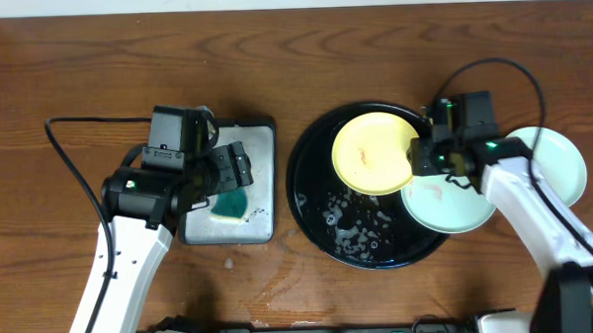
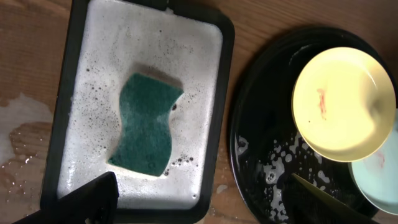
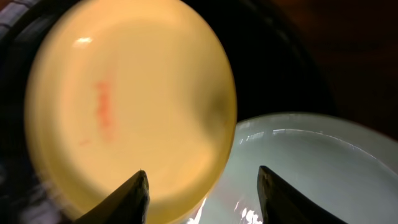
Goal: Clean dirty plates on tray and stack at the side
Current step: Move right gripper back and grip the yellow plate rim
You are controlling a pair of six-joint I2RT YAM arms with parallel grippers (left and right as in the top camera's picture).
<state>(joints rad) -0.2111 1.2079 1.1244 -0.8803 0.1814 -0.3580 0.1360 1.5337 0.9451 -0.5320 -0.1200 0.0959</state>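
Overhead, the yellow plate (image 1: 375, 152) lies in the black tray (image 1: 313, 201), its edge over the light blue plate (image 1: 446, 206), which straddles the tray's right rim; a pale plate (image 1: 558, 162) sits on the table (image 1: 75, 56) beyond. Left wrist: the left gripper (image 2: 199, 186) hangs spread and empty above a green sponge (image 2: 146, 124) in the foamy grey tray (image 2: 65, 93). Right wrist: the right gripper (image 3: 202, 180), fingers apart, holds nothing over the red-smeared yellow plate's rim

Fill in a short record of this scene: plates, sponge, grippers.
Yellow plate: on black tray, red smear
Pale smeared plate: overlapping that tray's right rim
Third plate: on table, right of it
Sponge: in foamy grey tray
Left gripper: open, over grey tray
Right gripper: open, over yellow plate's edge
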